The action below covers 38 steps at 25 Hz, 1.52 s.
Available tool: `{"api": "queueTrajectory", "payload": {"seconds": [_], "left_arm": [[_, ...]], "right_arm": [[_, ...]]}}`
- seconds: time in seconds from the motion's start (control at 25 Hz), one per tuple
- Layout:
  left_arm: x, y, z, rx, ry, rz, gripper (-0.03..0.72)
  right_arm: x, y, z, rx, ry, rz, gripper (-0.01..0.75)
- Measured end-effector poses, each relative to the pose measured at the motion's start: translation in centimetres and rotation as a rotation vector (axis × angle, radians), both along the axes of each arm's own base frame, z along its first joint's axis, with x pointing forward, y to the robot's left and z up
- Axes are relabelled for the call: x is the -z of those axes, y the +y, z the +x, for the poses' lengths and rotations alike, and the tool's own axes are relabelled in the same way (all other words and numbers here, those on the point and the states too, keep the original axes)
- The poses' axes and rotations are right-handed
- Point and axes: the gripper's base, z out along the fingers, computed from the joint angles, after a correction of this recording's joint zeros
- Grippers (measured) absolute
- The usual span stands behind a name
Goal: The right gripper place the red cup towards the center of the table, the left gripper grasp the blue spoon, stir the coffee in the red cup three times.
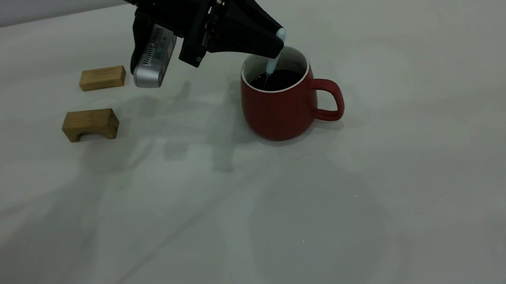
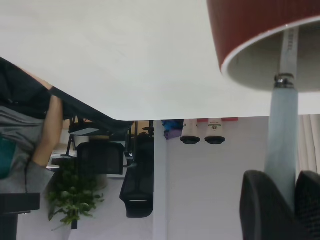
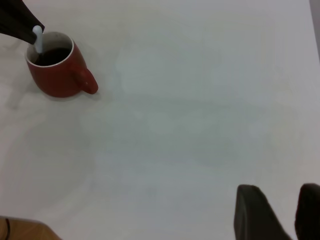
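The red cup (image 1: pixel 280 107) stands upright near the middle of the table (image 1: pixel 389 166), handle toward the right, with dark coffee (image 1: pixel 277 79) inside. Just above its rim my left gripper (image 1: pixel 279 42) is shut on the pale handle of the blue spoon (image 1: pixel 272 64), whose metal end dips into the coffee. The left wrist view shows the spoon (image 2: pixel 281 135) running from my jaws into the cup (image 2: pixel 250 30). My right gripper (image 3: pixel 292 200) hovers open over bare table, well away from the cup (image 3: pixel 55 75), and does not show in the exterior view.
Two tan wooden blocks lie at the left of the table, one flat (image 1: pixel 102 78) and one arch-shaped (image 1: pixel 90 124). Beyond the table's edge the left wrist view shows a person's arm (image 2: pixel 47 135), office chairs and a plant.
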Motion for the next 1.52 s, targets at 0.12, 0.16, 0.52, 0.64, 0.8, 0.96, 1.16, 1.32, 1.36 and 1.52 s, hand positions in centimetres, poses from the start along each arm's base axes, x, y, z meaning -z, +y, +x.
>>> {"api": "queueTrajectory", "payload": {"seconds": [0.12, 0.16, 0.52, 0.64, 0.8, 0.96, 1.16, 1.32, 1.36, 1.52], "left_arm": [[0.0, 0.0, 0.0, -0.012, 0.019, 0.005, 0.229], [0.0, 0.0, 0.0, -0.015, 0.026, 0.009, 0.276], [-1.0, 0.1, 0.2, 0.063, 0.001, 0.03, 0.531], [-3.6, 1.1, 0.2, 0.235, -0.104, 0.162, 0.533], [-9.9, 3.6, 0.2, 0.43, -0.319, 0.42, 0.533], [-18.0, 6.8, -0.7, 0.666, -0.671, 0.684, 0.533], [-26.5, 9.2, -3.6, 1.103, -1.078, 0.8, 0.533], [-32.0, 10.6, -7.0, 1.163, -1.248, 0.863, 0.533], [-32.5, 11.0, -8.0, 1.17, -1.252, 0.883, 0.533], [-32.4, 13.3, -13.6, 1.202, -1.21, 0.91, 0.533]], "right_arm": [[0.0, 0.0, 0.0, 0.0, 0.0, 0.0, 0.24], [0.0, 0.0, 0.0, 0.0, 0.0, 0.0, 0.24], [0.0, 0.0, 0.0, 0.0, 0.0, 0.0, 0.24], [0.0, 0.0, 0.0, 0.0, 0.0, 0.0, 0.24], [0.0, 0.0, 0.0, 0.0, 0.0, 0.0, 0.24], [0.0, 0.0, 0.0, 0.0, 0.0, 0.0, 0.24], [0.0, 0.0, 0.0, 0.0, 0.0, 0.0, 0.24], [0.0, 0.0, 0.0, 0.0, 0.0, 0.0, 0.24], [0.0, 0.0, 0.0, 0.0, 0.0, 0.0, 0.24], [0.0, 0.0, 0.0, 0.0, 0.0, 0.0, 0.24]]}}
